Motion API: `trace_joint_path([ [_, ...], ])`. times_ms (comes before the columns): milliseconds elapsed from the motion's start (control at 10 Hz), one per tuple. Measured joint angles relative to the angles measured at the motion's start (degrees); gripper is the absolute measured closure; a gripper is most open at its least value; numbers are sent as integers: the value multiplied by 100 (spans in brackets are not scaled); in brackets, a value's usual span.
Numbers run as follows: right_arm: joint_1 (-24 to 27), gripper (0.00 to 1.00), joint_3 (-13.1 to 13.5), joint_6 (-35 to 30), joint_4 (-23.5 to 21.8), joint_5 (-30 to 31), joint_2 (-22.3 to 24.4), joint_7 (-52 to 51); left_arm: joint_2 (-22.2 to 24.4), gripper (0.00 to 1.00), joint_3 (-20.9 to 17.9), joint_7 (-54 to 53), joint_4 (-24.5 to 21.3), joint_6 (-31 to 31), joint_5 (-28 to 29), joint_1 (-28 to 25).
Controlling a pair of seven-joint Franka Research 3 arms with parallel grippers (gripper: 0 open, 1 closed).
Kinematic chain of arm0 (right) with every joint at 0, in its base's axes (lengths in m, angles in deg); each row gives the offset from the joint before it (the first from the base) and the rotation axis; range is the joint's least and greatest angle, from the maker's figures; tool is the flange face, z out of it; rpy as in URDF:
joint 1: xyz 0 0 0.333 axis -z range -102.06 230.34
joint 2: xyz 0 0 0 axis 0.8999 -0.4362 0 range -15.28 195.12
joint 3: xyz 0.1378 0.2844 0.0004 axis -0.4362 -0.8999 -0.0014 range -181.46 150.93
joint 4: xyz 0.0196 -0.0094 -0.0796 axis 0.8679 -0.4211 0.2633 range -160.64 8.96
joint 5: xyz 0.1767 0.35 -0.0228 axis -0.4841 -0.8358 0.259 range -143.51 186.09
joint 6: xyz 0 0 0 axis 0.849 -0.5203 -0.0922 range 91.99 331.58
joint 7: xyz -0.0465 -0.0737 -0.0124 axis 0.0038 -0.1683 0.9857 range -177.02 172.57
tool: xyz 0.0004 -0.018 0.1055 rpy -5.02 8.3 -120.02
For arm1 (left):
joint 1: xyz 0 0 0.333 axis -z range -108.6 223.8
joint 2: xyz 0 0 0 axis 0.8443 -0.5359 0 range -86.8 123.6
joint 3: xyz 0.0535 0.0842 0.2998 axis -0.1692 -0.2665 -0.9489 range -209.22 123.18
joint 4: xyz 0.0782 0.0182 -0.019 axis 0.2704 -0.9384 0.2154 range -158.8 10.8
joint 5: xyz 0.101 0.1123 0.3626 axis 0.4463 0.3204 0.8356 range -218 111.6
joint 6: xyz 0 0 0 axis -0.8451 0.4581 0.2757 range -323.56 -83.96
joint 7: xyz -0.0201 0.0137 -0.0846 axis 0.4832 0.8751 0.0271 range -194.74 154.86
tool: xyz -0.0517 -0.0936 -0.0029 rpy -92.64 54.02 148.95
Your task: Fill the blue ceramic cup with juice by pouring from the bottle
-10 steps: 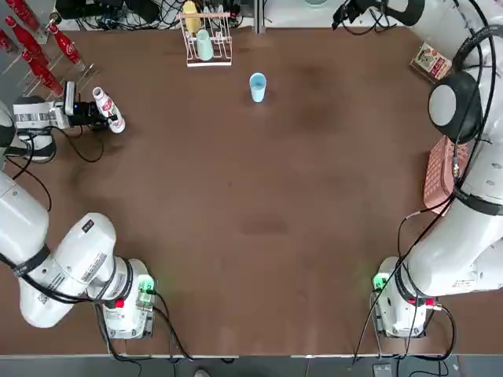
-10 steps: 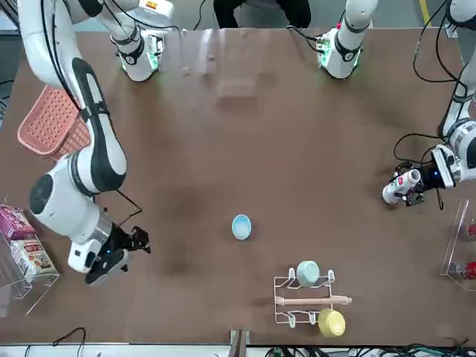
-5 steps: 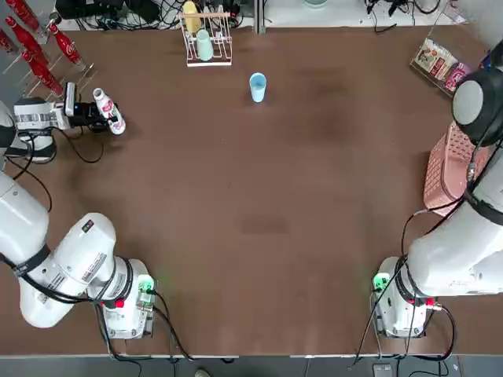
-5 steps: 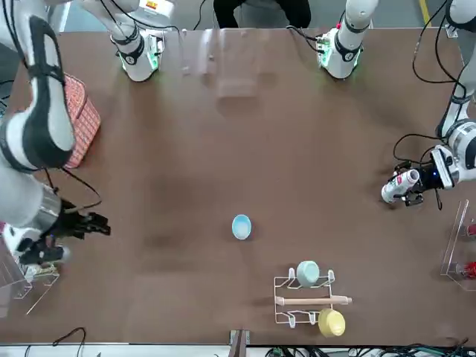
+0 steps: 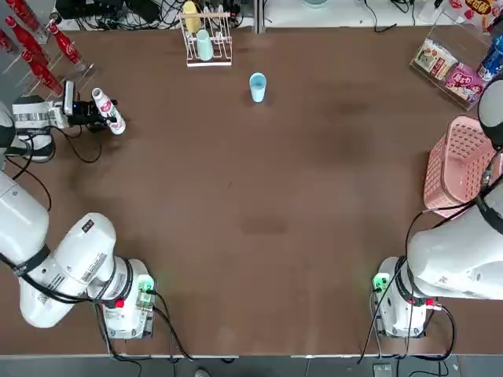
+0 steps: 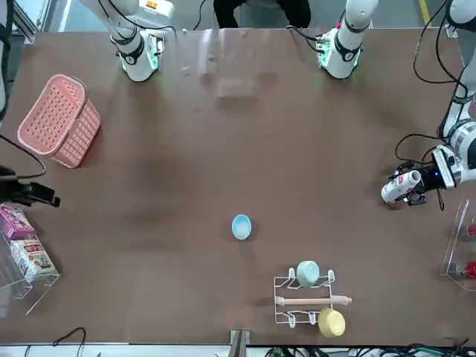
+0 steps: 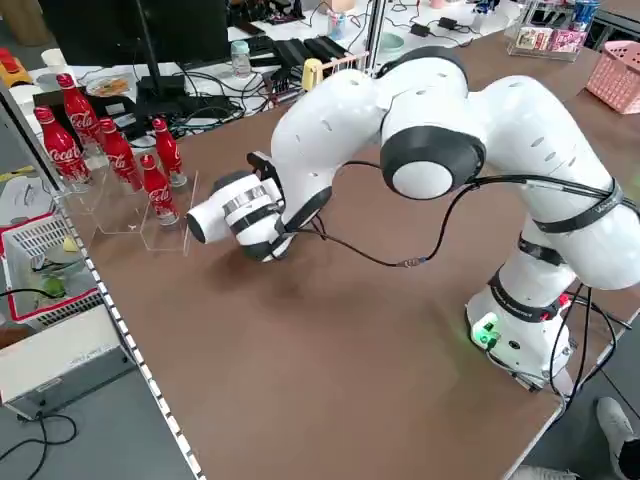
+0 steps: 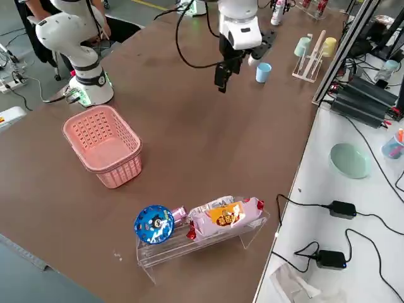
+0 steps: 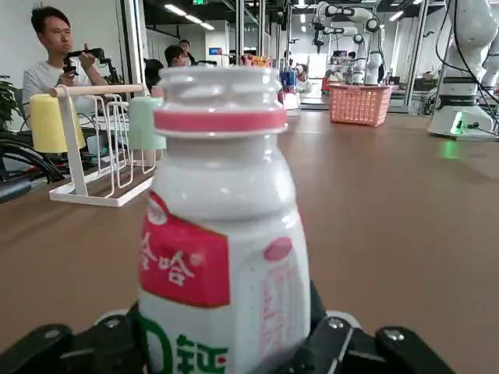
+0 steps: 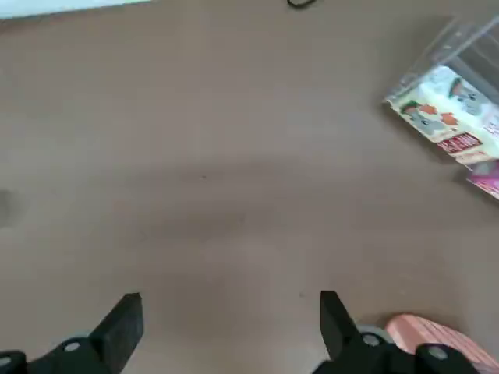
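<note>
1. Top view: a brown table (image 5: pixel 267 220) with two white robot arms based at the near edge.
2. The left gripper (image 5: pixel 100 114) lies level at the far left of the table, its fingers around the bottle (image 5: pixel 107 110).
3. The bottle is small and white with a red-and-pink label. It stands upright between the left gripper's fingers; whether they press on it or have let go cannot be told.
4. Left wrist view: the bottle (image 9: pixel 222 234) fills the middle, its cap off.
5. The blue ceramic cup (image 5: pixel 258 86) stands upright near the table's far edge, well apart from the bottle.
6. A white cup rack (image 5: pixel 206 39) holding a yellow cup and a mint-green cup stands just beyond the blue cup.
7. The right gripper (image 10: pixel 230 323) hovers over bare table at the robot's right, its fingers spread wide and holding nothing.
8. A pink basket (image 5: pixel 456 169) sits near that right edge.
</note>
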Motion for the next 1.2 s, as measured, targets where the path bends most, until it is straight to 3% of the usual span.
trace_joint_path([
  [100,1,0,-15,-149,-31,150,111,-46,0,19,1,0,7,3,0,0],
  [200,1,0,-36,-216,-71,237,199,-237,0,4,1,0,14,5,0,-1],
  [300,1,0,-47,-220,-96,282,237,-457,0,0,1,0,19,7,0,-1],
  [1200,-66,0,-71,-158,-127,341,437,-780,0,0,6,0,225,21,482,-267],
])
